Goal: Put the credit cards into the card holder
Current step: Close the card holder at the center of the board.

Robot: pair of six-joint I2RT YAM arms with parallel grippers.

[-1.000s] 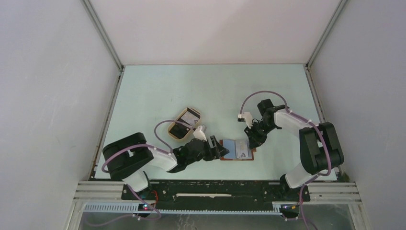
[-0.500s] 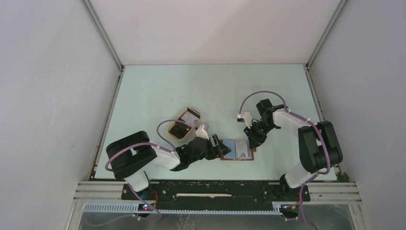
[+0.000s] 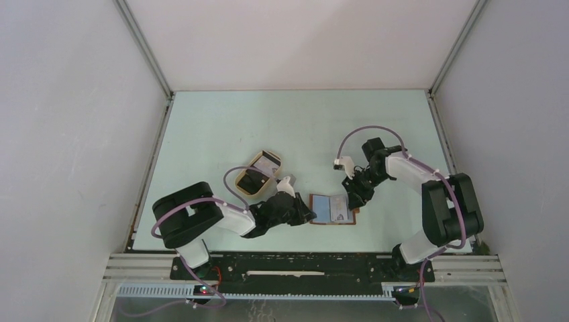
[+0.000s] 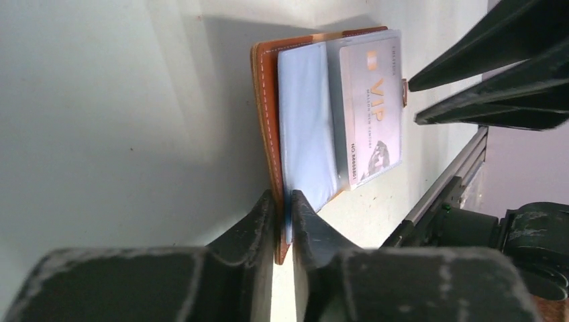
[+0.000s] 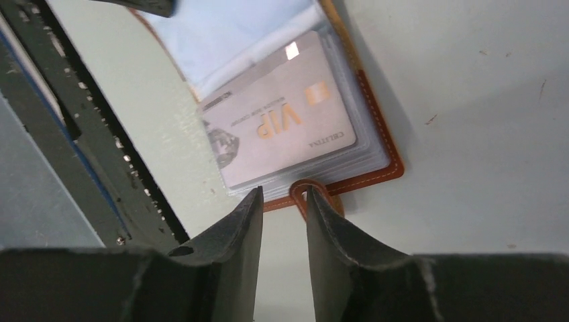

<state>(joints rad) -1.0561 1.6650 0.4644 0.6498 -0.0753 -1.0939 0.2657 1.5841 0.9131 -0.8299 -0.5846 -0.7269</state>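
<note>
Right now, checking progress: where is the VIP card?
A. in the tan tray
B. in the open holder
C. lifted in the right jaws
B: the VIP card lies in the clear sleeves of the opened holder.

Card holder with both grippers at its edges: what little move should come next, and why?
Probably the right gripper lifts clear of the clasp tab: its jaws stand apart around it, the VIP card sits inside, and the left gripper pinches the edge of the card holder.
</note>
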